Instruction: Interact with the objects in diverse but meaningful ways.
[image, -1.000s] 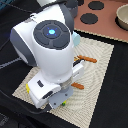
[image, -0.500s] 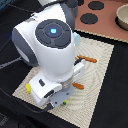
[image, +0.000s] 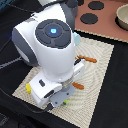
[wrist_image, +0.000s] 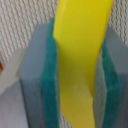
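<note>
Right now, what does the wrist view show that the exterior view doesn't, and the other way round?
Only the wrist view shows the claw: its teal pads press on either side of a yellow banana, so it is shut on it. Only the exterior view shows the white arm from above, which hides the claw, two orange items beside it, the toy stove with dark burners and a pot at the exterior view's right. Both show the ribbed beige mat underneath.
</note>
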